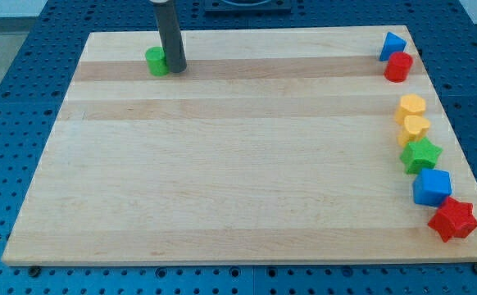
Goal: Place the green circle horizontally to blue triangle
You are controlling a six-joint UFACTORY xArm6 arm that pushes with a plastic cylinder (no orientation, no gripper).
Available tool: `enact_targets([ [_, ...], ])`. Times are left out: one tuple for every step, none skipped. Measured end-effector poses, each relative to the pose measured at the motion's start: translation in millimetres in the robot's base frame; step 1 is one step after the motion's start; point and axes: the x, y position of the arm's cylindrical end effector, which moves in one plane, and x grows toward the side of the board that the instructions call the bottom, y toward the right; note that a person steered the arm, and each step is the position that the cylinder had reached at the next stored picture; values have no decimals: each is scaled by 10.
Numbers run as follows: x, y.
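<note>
- No pincer here to report as open or closed: only my tip (pixel 176 69), the low end of a dark rod, down on the wooden tabletop (pixel 222 180) near the view's top left.
- Touching, or almost touching, the right side of the green circle (pixel 156 61), and so hiding part of it.
- Green circle near the top edge of the tabletop, far toward the view's left; blue triangle (pixel 392 46) in the top right corner, well apart from it.
- Both at nearly the same height in the view, so probably already close to one horizontal line; likely only small correction needed, if any.
- Red cylinder (pixel 398 66) just below the triangle, touching or nearly so.
- Down the right edge, in a loose column: two yellow blocks (pixel 414 117), a green star (pixel 420 155), a blue cube (pixel 432 188), a red star (pixel 452 220); all away from the work.
- Standing on the right of the circle, able to push it only further left, not toward the triangle.
</note>
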Motion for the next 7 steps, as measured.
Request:
enact_targets([
  [0,-72],
  [0,-181],
  [12,-221],
  [17,-236],
  [17,-274],
  [16,-301],
  [16,-386],
])
